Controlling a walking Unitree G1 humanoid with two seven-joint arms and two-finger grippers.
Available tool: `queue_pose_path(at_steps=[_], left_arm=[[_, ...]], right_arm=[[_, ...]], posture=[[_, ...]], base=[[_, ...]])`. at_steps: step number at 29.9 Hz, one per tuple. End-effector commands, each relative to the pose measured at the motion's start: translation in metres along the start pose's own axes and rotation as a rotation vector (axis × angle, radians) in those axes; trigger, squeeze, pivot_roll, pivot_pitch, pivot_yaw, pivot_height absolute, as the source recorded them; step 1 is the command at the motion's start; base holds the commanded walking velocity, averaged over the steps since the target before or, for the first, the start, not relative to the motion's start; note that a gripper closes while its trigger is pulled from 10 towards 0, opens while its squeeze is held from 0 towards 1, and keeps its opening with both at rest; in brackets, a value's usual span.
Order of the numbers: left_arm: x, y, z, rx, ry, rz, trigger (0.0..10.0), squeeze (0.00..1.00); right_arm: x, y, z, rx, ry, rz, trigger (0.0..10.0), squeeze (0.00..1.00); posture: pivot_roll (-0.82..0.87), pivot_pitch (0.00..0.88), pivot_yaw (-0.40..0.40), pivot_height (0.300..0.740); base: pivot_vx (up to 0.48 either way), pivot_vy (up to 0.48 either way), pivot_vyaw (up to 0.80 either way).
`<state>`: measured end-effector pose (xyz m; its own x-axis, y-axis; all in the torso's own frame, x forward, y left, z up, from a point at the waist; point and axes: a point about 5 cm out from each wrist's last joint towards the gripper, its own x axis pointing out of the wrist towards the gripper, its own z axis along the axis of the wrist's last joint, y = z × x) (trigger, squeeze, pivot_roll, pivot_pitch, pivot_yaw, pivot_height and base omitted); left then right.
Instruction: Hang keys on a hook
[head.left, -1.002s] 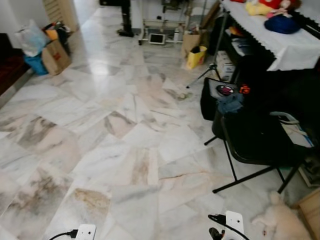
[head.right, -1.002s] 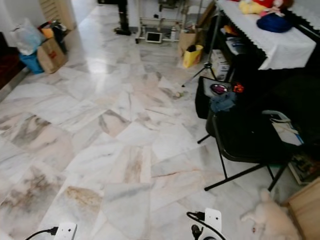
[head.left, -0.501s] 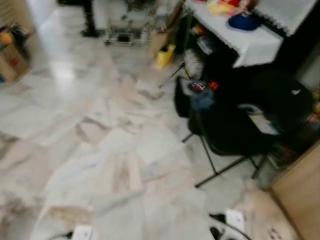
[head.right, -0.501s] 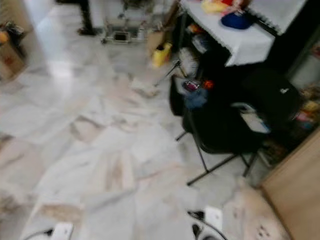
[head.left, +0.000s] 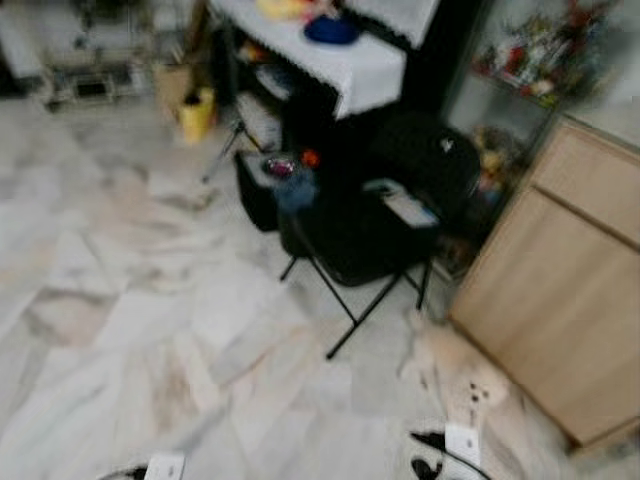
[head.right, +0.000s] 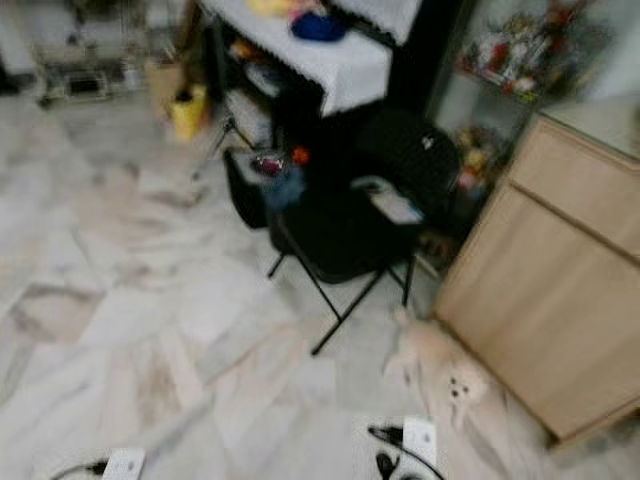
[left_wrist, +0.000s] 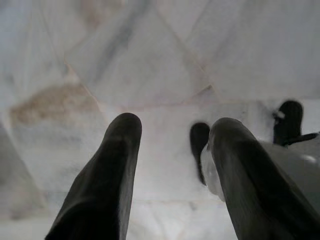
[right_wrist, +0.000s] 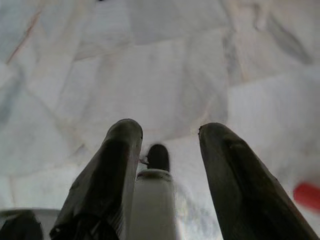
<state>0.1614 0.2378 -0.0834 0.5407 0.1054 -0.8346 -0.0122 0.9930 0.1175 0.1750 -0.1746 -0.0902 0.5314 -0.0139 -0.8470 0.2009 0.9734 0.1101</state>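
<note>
A marble floor (head.left: 120, 300) spreads ahead, blurred. At the right stands a wooden cabinet (head.left: 560, 290), and beside it a black folding chair (head.left: 350, 235) below a table (head.left: 340, 60) with a white cloth. A pale fluffy animal (head.left: 455, 375) lies by the cabinet. The left end effector (left_wrist: 172, 142) and the right end effector (right_wrist: 165, 145) both hang spread and empty above the floor. I cannot tell where the keys or hook are.

head cameras look down; wrist cameras face marble floor (left_wrist: 165, 65).
</note>
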Motion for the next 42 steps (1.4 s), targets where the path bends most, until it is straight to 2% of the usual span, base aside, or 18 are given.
queue_pose_path(at_steps=[1,23,30,42], left_arm=[[-0.001,-0.001,-0.009,-0.001,0.028,-0.006,10.0,0.00],[-0.001,0.000,-0.007,0.011,0.029,0.000,10.0,0.00],[0.001,-0.006,-0.003,0.024,0.020,-0.005,10.0,0.00],[0.002,-0.006,0.003,0.026,0.003,-0.004,10.0,0.00]], right_arm=[[0.001,0.000,0.005,-0.007,-0.012,-0.003,10.0,0.00],[0.001,0.001,0.004,-0.002,-0.010,-0.006,10.0,0.00],[0.001,0.001,0.004,-0.001,-0.012,-0.009,10.0,0.00],[0.001,0.002,0.004,-0.008,-0.012,-0.008,10.0,0.00]], posture=[[0.12,0.000,-0.052,0.740],[0.11,0.000,-0.040,0.740],[0.11,0.000,-0.034,0.740],[0.11,0.000,-0.029,0.740]], base=[[0.000,0.000,-0.79],[0.000,0.000,-0.79],[0.000,0.000,-0.79],[0.000,0.000,-0.78]])
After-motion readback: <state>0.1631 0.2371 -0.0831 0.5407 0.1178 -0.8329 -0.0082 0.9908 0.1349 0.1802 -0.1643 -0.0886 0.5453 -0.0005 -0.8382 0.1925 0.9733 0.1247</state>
